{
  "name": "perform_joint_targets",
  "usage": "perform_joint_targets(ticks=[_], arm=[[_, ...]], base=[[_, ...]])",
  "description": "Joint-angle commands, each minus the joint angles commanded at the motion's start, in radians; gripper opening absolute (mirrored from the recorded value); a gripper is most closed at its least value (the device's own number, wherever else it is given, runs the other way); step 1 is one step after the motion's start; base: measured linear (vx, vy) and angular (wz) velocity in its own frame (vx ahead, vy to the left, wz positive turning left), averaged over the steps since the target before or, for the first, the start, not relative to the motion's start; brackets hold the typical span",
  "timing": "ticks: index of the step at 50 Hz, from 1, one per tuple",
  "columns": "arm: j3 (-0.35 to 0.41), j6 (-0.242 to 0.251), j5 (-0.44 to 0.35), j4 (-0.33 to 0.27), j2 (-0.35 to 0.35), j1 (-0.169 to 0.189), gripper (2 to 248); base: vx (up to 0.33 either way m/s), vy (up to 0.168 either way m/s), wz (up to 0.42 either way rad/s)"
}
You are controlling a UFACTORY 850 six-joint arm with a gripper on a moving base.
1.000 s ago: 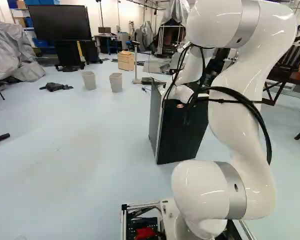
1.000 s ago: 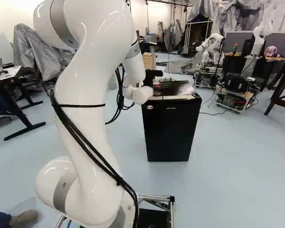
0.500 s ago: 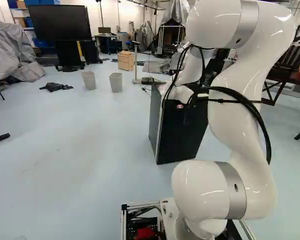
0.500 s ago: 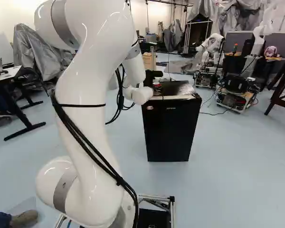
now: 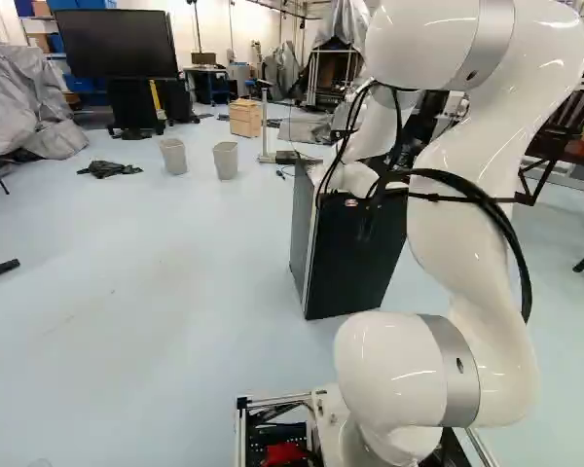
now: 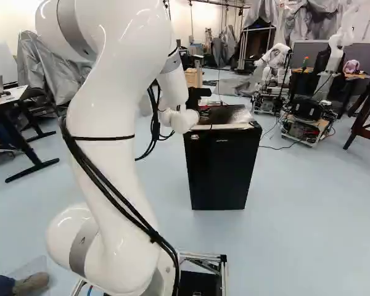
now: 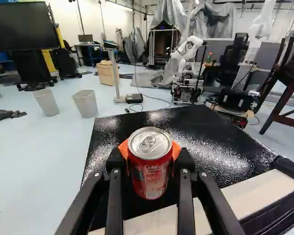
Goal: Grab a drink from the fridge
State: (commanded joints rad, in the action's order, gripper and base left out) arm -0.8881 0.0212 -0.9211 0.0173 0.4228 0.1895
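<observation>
Fingers [image 7: 185,164] closed about the red can [image 7: 151,171], orange pads [image 7: 176,150] against it from two sides, can upright with its ring-pull end up; it is over the glossy black top of the fridge [image 6: 219,166], base contact with that top not determinable. Fridge stands just right of centre in the right base view and right of the middle in the left base view, the white arm [image 6: 114,123] rising at left in the former and reaching to its top. Also noted: two pale bins [image 5: 173,156] [image 5: 226,161], upper left of the left base view; another robot [image 6: 274,60], upper right of the right base view.
</observation>
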Motion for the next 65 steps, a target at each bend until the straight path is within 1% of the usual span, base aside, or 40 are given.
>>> perform_joint_targets(ticks=[13,36,51,65], arm=[[0.0,0.0,0.0,0.0,-0.024,0.0,100],[0.013,0.0,0.001,0.0,-0.039,-0.003,100],[0.053,-0.001,0.003,-0.001,-0.072,-0.013,100],[0.112,-0.003,0.007,-0.002,-0.122,-0.027,100]], base=[[0.0,0.0,0.0],[0.0,0.0,0.0],[0.0,0.0,0.0],[0.0,0.0,0.0]])
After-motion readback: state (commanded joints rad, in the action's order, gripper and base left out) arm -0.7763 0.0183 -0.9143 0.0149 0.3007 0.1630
